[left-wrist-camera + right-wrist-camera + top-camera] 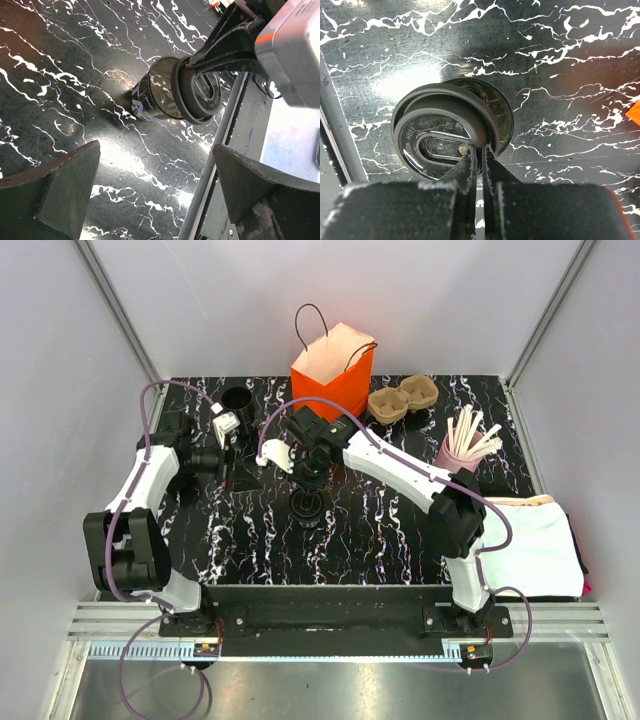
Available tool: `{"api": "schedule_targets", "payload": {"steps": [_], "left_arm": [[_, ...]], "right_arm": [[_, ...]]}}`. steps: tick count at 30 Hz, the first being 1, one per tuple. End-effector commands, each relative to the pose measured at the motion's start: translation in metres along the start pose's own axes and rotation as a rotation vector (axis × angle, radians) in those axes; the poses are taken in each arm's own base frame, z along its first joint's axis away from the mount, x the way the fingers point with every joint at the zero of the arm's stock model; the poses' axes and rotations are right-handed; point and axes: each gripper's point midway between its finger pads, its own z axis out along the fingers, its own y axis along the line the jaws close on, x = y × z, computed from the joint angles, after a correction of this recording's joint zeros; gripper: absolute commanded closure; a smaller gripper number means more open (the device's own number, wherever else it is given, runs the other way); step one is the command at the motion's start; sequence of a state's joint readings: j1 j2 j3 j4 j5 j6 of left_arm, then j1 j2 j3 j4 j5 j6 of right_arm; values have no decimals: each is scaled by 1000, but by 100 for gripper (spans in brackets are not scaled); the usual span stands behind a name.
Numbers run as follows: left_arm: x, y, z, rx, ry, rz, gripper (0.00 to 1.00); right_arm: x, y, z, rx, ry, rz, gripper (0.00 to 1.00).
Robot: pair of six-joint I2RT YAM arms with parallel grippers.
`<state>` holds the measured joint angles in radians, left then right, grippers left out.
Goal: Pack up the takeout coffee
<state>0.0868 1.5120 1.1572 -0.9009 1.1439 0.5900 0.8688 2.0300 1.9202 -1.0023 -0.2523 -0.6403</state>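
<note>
Two arms: both are extended over the black marbled table, the left one along the left side of the top view, the right one from the lower right toward the centre.
Left pincer: spread wide, with nothing held. In the left wrist view its two fingers are seen at the lower corners, with bare table between them.
Right pincer: pressed together on the near rim of the lid, which is pinched between the fingertips.
Takeout coffee: stood upright on the table at the centre of the top view. It is directly under the right pincer, to the lower right of the left pincer and apart from it, and well below the bag in the frame.
Lid: black and round, and set slightly off-centre over the cup's mouth. A crescent of the cup's rim is shown past its right edge in the right wrist view. Whether it is pressed home cannot be told.
Orange paper bag: stood open at the upper centre of the top view, handles up.
Pulp tray: laid just right of the bag.
Pink cup: placed at the right of the table, with white sticks held in it.
Second black cup: open-topped, at the upper left, beyond the left pincer.
White cloth: draped at the lower right edge of the table.
</note>
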Motion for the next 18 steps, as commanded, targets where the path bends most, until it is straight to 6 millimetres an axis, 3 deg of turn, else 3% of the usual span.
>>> {"api": "schedule_targets", "payload": {"steps": [1, 18], "left_arm": [[-12, -2, 2, -31, -29, 71, 1], [-3, -12, 15, 4, -20, 83, 1]], "right_arm": [[-9, 2, -4, -9, -22, 15, 99], [-11, -19, 7, 29, -43, 33, 98]]}}
